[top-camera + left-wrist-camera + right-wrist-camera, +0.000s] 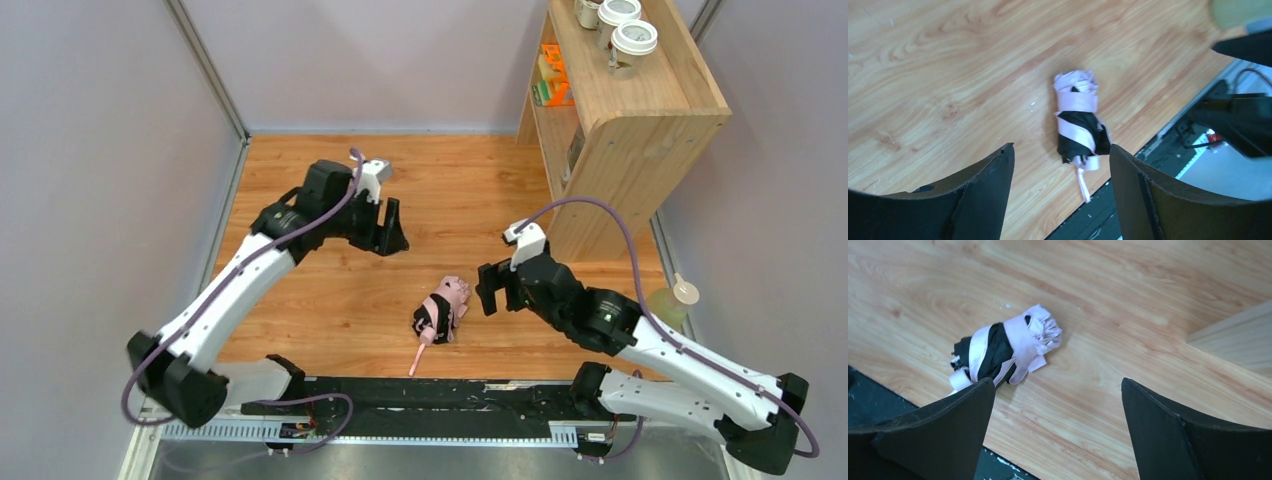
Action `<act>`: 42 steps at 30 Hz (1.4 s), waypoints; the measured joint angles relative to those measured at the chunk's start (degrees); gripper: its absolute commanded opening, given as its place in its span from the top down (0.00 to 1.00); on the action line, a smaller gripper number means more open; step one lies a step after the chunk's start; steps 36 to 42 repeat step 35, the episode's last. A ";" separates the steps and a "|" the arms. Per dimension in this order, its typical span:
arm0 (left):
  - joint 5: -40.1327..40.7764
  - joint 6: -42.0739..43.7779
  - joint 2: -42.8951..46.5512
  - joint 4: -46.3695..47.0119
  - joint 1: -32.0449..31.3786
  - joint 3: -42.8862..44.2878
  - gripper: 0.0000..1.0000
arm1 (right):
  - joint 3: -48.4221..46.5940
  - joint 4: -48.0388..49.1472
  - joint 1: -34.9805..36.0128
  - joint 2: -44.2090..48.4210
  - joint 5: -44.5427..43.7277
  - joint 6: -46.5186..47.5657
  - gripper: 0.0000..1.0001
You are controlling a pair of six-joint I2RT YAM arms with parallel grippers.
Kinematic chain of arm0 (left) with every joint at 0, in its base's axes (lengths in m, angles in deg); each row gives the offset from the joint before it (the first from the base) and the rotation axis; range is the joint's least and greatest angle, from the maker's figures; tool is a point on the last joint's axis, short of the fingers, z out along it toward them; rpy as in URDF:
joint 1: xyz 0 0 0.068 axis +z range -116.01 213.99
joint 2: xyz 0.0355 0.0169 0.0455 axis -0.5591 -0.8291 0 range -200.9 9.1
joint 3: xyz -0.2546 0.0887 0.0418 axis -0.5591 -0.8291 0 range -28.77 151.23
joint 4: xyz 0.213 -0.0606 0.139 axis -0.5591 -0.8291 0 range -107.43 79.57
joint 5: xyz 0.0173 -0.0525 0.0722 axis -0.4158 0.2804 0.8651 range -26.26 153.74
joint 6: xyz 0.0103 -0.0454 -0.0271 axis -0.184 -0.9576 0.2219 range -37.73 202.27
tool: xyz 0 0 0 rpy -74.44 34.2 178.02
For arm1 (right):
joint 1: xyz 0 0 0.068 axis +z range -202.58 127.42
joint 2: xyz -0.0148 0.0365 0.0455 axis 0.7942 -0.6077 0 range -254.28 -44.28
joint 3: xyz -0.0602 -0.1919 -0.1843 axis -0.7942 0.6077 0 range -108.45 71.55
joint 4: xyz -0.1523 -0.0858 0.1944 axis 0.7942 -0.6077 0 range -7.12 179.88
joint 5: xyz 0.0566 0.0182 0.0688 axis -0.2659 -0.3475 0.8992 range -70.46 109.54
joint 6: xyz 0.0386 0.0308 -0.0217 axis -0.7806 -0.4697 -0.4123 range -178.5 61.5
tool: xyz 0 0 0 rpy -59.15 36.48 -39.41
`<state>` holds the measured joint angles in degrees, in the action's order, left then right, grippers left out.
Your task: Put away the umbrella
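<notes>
The umbrella [442, 310] lies folded on the wooden table near its front edge, a pale pink and black bundle with its pink wrist loop trailing toward the black rail. It also shows in the left wrist view as the umbrella [1077, 120] and in the right wrist view as the umbrella [1003, 347]. My left gripper [393, 228] hovers open up and to the left of it, well apart. My right gripper [490, 292] stands open just right of the bundle, nothing between its fingers. In the wrist views, both the left gripper [1060, 152] and the right gripper [1058, 385] show wide gaps.
A wooden shelf unit [620, 130] stands at the back right with lidded cups [632, 40] on top and coloured items inside. A pale green bottle [672, 300] stands by the right wall. A black rail [430, 395] runs along the table's front edge. Grey walls close both sides.
</notes>
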<state>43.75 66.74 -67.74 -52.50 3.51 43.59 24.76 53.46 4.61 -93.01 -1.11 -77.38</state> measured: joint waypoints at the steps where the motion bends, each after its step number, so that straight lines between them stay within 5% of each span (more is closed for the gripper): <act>1: -0.07 -0.39 4.09 0.11 -0.07 -0.68 0.24 | -0.09 -0.42 0.00 1.22 -1.53 -0.31 0.00; 12: 1.68 -4.26 31.56 1.73 -0.42 -5.92 0.15 | -9.75 -1.66 -0.02 15.65 -16.94 4.24 0.00; 22: 7.65 0.52 49.31 8.52 -0.42 8.13 0.11 | -23.32 2.82 -0.04 25.33 -24.33 18.78 0.00; 42: 10.05 5.05 52.46 7.96 -0.42 14.97 0.11 | -32.92 3.76 -0.11 26.05 -23.04 27.52 0.00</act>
